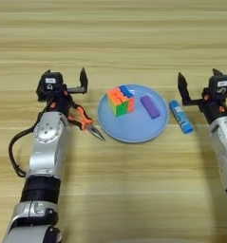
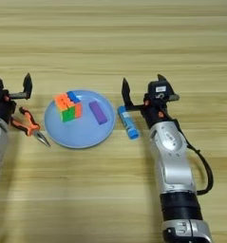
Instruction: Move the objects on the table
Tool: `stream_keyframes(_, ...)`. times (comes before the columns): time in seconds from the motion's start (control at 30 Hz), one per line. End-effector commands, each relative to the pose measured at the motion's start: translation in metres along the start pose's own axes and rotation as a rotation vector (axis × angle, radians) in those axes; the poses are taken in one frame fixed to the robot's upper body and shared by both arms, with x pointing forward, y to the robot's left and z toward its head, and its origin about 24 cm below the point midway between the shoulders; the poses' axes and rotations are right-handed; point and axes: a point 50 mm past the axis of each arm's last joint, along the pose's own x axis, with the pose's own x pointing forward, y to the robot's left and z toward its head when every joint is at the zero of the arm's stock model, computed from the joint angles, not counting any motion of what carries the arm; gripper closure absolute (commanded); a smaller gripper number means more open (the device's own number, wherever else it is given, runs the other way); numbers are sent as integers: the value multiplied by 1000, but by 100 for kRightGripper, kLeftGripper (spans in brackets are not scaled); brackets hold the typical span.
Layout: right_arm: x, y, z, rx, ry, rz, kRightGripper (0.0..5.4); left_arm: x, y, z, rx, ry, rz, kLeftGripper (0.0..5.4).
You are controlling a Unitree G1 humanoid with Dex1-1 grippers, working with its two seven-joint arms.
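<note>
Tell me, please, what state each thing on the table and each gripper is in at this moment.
puzzle cube: on the plate, scrambled.
purple block: flat on the plate, beside the cube.
plate: on the table, holding both.
glue stick: lying on the table, right of the plate.
pliers: on the table, left of the plate, partly under the left arm.
left gripper: open, holding nothing.
right gripper: open, holding nothing.

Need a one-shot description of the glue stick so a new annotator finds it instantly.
Start at the round light-blue plate in the middle of the table. Just off its rim, between it and the right gripper, lies the glue stick. It is a small blue tube with a white label, resting on bare wood, unlike the purple block and puzzle cube on the plate.
</note>
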Motion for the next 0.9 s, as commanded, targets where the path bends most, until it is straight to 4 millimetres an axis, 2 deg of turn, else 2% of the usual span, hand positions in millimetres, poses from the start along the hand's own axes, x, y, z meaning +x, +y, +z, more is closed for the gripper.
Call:
stream_keyframes(0.03, -1, -1, 1, 0, -4, 5, 3, -1, -1, -1, -4, 11, 1, 0)
stream_keyframes(0.37, -3, 0, 1, -21, -5, 9, 3, -1, 2, 0, 1, 6, 4, 0)
stream_keyframes(0.9, -2, 19, -8, -33, 40, 110, 3, -1, 3, -1, 4, 9, 4, 0)
